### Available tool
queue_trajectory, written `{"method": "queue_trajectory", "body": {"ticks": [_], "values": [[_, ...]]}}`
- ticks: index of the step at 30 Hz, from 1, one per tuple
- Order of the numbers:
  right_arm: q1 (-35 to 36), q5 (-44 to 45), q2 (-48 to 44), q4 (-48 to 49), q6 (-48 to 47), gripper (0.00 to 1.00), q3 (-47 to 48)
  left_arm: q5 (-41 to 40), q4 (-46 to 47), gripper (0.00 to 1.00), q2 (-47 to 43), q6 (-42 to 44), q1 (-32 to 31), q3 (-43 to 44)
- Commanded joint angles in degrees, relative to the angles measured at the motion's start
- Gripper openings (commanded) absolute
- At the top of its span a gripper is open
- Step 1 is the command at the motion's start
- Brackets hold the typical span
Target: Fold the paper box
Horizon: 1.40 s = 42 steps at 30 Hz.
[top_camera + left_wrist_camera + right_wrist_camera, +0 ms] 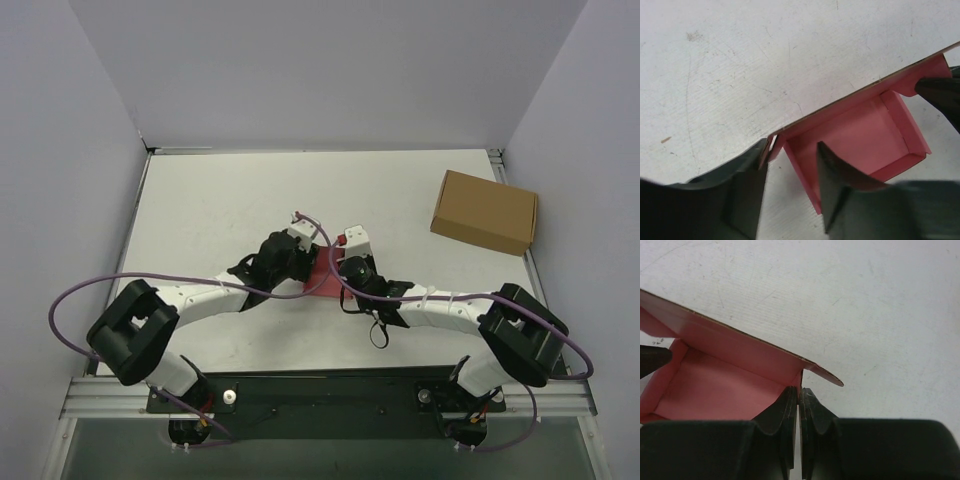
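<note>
The paper box (321, 279) is a small pink-red tray with its walls folded up, lying on the white table between my two grippers. In the left wrist view the box (860, 132) has one end wall standing between my left gripper's (792, 162) open jaws. The left fingertip (757, 160) touches a corner tab and the other finger lies inside the tray. My left gripper (306, 270) does not pinch it. My right gripper (801, 392) is shut on a corner tab at the opposite end of the box (715, 385), and its finger (940, 92) shows at the far end.
A larger brown cardboard box (485, 211) lies at the back right of the table (220, 200). Grey walls enclose the table on the left, back and right. Purple cables loop over both arms.
</note>
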Motion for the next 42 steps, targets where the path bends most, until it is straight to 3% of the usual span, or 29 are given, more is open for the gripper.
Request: {"method": "queue_trajectory", "body": {"ticks": [1, 9, 16, 20, 24, 35, 42], "values": [[-1.0, -5.6, -0.5, 3.2, -3.1, 0.0, 0.8, 7.9, 4.3, 0.64, -5.3, 1.5, 3.7, -1.8], [-4.3, -17.0, -3.6, -0.5, -6.6, 0.0, 0.8, 18.7, 6.8, 0.76, -12.9, 0.7, 13.0, -8.2], [-8.6, -25.7, -5.8, -2.2, -7.5, 0.0, -0.3, 33.3, 11.5, 0.77, -8.0, 0.5, 19.4, -7.6], [-10.6, -29.8, -6.6, -3.5, -8.7, 0.0, -0.2, 36.2, 14.4, 0.75, -4.6, 1.1, 19.5, -7.0], [-11.7, -32.3, -6.3, -4.7, -9.2, 0.0, 0.5, 37.4, 15.5, 0.63, -1.1, 2.6, 19.6, -4.5], [-13.6, -38.2, -5.1, -7.8, -9.7, 0.0, 1.7, 39.0, 18.5, 0.7, 8.0, 3.5, 22.4, 2.4], [-14.3, -38.4, -5.1, -8.8, -10.1, 0.0, 2.4, 42.9, 20.3, 0.61, 9.8, 2.4, 22.5, 2.6]]}}
